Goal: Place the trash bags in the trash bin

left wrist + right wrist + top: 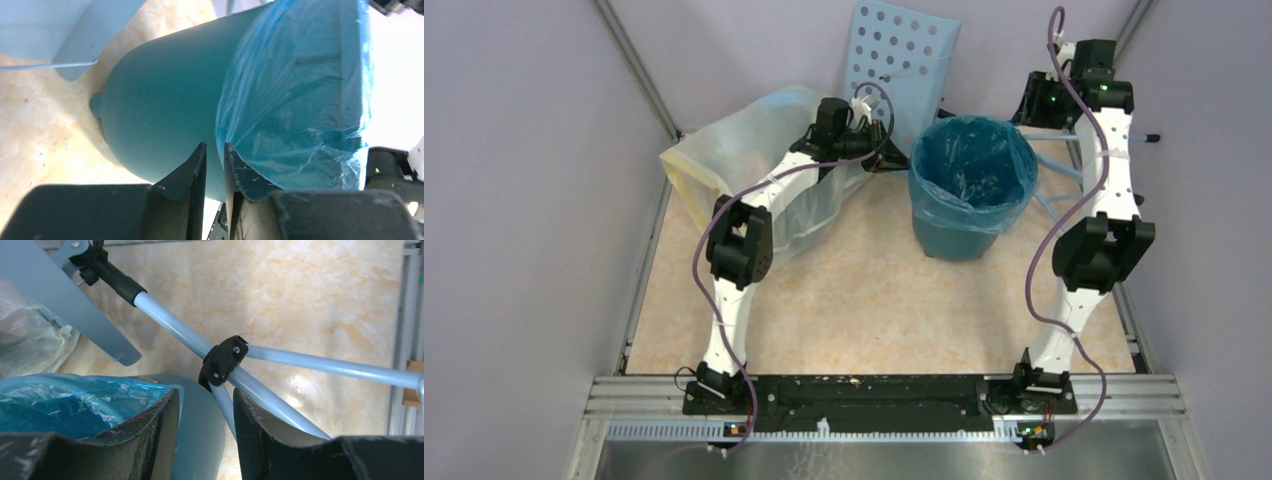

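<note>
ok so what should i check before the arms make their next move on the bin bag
1. The trash bag lines the trash bin, hem folded over the rim: ok.
2. The trash bin stands upright: ok.
3. The right gripper is open, nothing between its jaws: ok.
4. The left gripper is free of the bag's hem: cannot tell; its jaws are nearly closed right at the hem.
5. The large whitish bag lies apart from the bin: ok.
</note>
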You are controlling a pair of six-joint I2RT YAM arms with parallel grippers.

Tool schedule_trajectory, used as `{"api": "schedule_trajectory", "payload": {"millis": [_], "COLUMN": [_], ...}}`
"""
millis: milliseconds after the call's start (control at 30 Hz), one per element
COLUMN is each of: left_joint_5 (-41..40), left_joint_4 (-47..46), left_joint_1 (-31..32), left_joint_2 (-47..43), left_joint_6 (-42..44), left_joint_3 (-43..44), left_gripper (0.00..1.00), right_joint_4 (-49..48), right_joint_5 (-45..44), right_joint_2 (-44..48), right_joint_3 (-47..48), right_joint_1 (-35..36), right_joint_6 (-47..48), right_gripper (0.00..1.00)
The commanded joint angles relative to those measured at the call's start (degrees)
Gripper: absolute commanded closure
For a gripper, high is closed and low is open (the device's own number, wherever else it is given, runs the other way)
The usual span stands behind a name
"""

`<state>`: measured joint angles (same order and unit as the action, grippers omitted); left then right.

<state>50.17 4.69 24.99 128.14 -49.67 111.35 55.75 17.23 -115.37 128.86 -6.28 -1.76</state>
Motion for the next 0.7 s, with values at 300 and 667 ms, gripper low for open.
{"api": "schedule_trajectory", "payload": {"millis": [300,667], "left_joint_5": [-17.3,-28.0], "left_joint_4": [15.3,23.2], "left_joint_1": [-1.7,5.2], "left_joint_2": [-14.5,-14.1], "left_joint_6": [10.0,21.8], "left_joint_3": [-1.3,11.6], "left_gripper": [0.54,0.34], "right_joint_4": [1.4,5.7], "right_joint_5": [-13.5,-22.3], "right_joint_2": [16.8,26.1], "right_joint_3": [-1.2,-15.1], "right_joint_1": [4.0,14.3], "right_joint_6": [-4.6,-1.4], "right_gripper": [0.39,0.45]}}
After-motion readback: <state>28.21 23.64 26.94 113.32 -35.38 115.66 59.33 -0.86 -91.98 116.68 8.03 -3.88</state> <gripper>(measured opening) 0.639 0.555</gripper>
